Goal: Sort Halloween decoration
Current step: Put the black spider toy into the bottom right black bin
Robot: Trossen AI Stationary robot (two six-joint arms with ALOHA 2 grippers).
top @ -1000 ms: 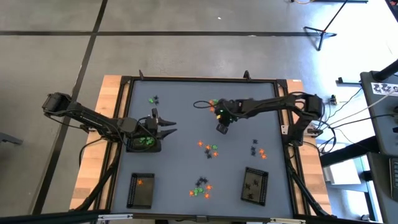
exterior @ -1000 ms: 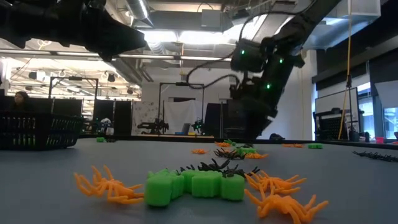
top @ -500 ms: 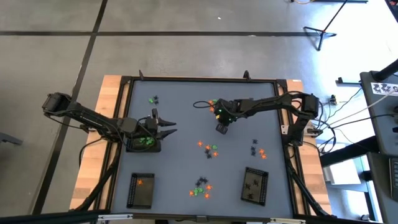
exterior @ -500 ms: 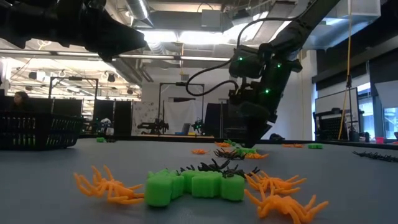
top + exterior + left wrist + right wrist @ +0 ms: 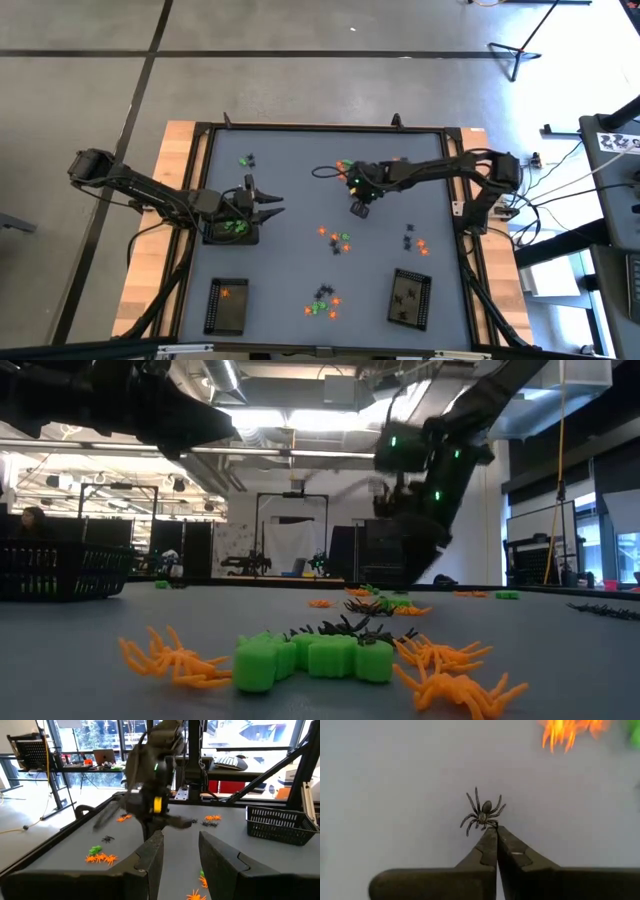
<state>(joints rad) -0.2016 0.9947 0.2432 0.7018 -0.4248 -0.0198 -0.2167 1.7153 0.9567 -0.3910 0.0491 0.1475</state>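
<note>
I count three black mesh trays on the table: one [image 5: 232, 230] under my left arm holding green pieces, one [image 5: 227, 305] at the near left with a single orange piece, and one [image 5: 410, 298] at the near right with black pieces. Loose trinkets lie in six clusters [image 5: 335, 240]; individual pieces are too small to count. My right wrist camera shows one black spider [image 5: 483, 813]. Two arms are in view.
</note>
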